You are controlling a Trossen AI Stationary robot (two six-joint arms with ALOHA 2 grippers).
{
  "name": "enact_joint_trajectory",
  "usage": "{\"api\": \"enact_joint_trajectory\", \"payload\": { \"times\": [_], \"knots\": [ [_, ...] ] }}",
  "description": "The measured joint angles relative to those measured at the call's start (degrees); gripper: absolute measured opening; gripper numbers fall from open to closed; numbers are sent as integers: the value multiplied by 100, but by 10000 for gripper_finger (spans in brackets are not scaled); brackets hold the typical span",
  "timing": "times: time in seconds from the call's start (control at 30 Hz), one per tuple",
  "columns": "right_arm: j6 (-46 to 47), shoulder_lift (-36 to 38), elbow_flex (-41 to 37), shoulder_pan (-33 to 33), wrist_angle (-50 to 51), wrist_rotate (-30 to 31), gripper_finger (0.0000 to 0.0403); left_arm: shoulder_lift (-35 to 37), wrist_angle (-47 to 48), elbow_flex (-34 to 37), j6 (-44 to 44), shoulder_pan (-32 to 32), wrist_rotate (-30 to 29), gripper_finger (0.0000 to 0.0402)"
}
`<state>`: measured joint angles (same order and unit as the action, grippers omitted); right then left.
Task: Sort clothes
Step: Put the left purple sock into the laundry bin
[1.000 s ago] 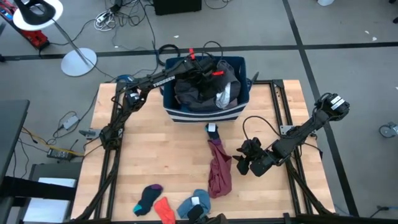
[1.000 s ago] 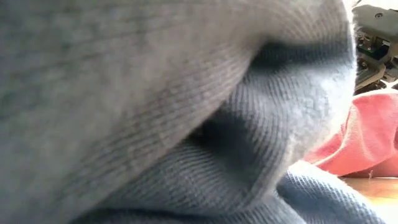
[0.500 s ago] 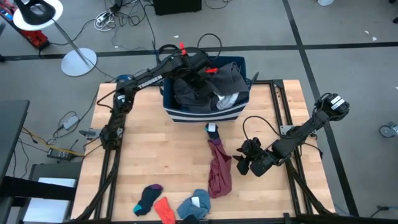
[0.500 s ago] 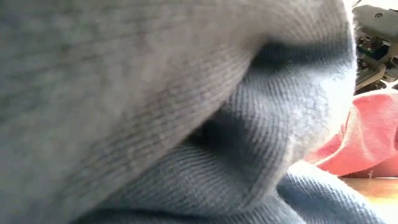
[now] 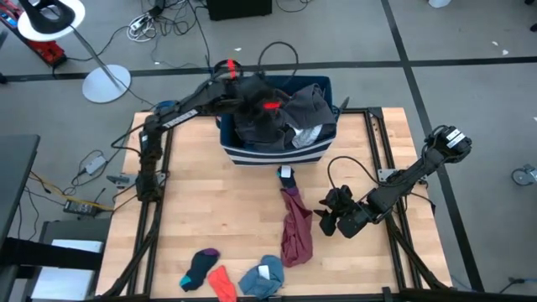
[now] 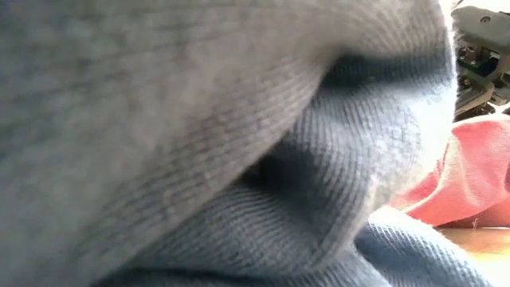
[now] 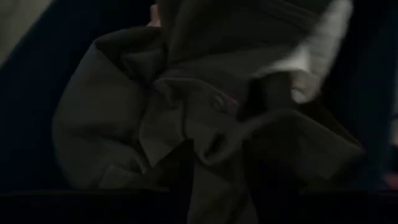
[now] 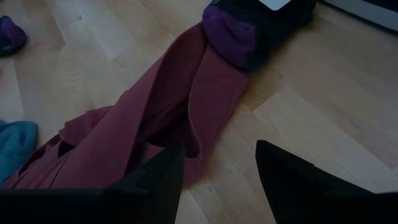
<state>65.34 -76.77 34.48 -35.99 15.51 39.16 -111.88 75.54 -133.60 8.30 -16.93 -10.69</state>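
Left gripper (image 5: 267, 102): over the blue bin (image 5: 231, 147) at the tabletop's far edge, above the heap of dark clothes (image 5: 268, 122) inside; jaws hidden among dark fabric, open or closed cannot tell.
Right gripper (image 5: 329, 220): low over the tabletop (image 5: 210, 210) on the right side, just beside the maroon garment (image 5: 295, 232); jaws parted, nothing between them.
Right fingers (image 8: 292, 180): two, dark, spread above bare wood next to the maroon folds.
Bin contents: one heap of dark grey and black garments, one pale piece (image 5: 306, 134) toward the bin's right side; separate items not countable.
Left wrist view: crumpled dark grey cloth (image 7: 205, 124) with one small button, a pale strip at the edge.
Maroon garment: one, long, stretched along the tabletop from below the bin toward the near edge.
Dark sock (image 5: 287, 175): one, black with purple, a white tag on it, touching the far end of the maroon garment, just in front of the bin.
Near edge, left to right: one dark purple-and-teal sock (image 5: 200, 267), one orange-red sock (image 5: 221, 282), one bright blue piece (image 5: 262, 278) with a white tag; three in a row, touching or nearly so.
Low view: almost wholly covered by grey-teal knit (image 6: 239, 159) pressed close to the lens; a strip of orange-red fabric (image 6: 470, 191) at the right.
Loose items on the tabletop: five counted.
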Motion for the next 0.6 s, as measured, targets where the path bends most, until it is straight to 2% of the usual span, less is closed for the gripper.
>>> {"api": "enact_joint_trajectory", "payload": {
  "times": [0.13,0.6],
  "knots": [
    [1,0,0,0,0,0,199,216,171,-2,-57,482,-280,141],
    [37,0,0,0,-50,-30,199,405,305,-4,237,2051,-433,141]
  ]
}}
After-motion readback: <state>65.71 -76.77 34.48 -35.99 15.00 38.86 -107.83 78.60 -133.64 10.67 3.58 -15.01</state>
